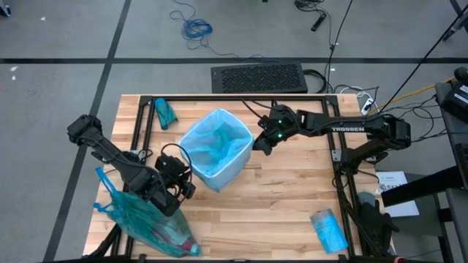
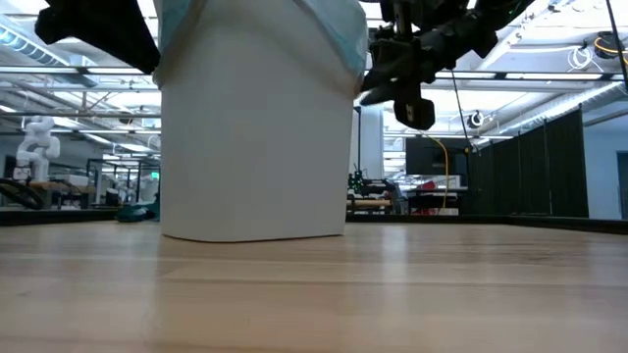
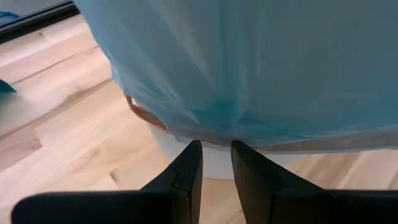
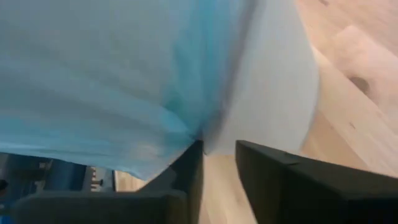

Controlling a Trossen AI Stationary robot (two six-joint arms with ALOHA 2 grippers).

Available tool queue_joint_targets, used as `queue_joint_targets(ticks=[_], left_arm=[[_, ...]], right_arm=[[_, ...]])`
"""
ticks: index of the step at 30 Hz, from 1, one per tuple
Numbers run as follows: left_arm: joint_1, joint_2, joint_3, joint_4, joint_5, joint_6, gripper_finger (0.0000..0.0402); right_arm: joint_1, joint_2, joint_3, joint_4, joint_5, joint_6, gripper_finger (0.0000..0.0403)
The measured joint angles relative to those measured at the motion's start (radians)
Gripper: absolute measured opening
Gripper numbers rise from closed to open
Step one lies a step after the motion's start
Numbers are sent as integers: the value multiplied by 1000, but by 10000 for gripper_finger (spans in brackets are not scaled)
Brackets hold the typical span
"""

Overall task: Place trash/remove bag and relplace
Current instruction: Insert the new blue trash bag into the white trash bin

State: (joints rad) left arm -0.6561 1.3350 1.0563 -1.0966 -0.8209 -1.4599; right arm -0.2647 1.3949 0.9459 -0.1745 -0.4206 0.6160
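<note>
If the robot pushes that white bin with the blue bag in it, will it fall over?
Probably not easily: the white bin stands flat on a broad base, so it would likely slide. It looks light, so a high shove might tip it. The blue liner looks thin and floppy, so it would crumple.

Left gripper (image 1: 172, 183) raised near the table's front-left, fingers (image 3: 186, 171) slightly apart. Right gripper (image 1: 265, 139) mid-table toward the back, raised, jaws probably just parted.

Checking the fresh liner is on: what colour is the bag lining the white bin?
Light blue plastic bag over the white bin; clearest in the high view.
</note>
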Motion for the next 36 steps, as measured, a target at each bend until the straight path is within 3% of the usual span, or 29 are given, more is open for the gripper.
queue_joint_targets(ticks=[7, 13, 17, 23, 30, 36], left_arm=[[-30, 0, 59, -20, 2, 10, 83], [-45, 0, 105, -20, -10, 36, 83], [-63, 0, 125, -20, -18, 36, 83], [-78, 0, 135, -54, -35, 29, 83], [-78, -20, 135, -164, -24, 7, 83], [-84, -78, 137, -348, -23, -118, 83]], right_arm=[[-4, -8, 0, -48, 35, 8, 161], [-4, -63, 0, -44, 56, 20, 184], [13, -125, 0, -81, 103, 35, 178], [81, -232, 0, -231, 341, 23, 160], [196, -290, 0, -215, 372, 64, 144], [340, -277, 1, -116, 467, 121, 73]])
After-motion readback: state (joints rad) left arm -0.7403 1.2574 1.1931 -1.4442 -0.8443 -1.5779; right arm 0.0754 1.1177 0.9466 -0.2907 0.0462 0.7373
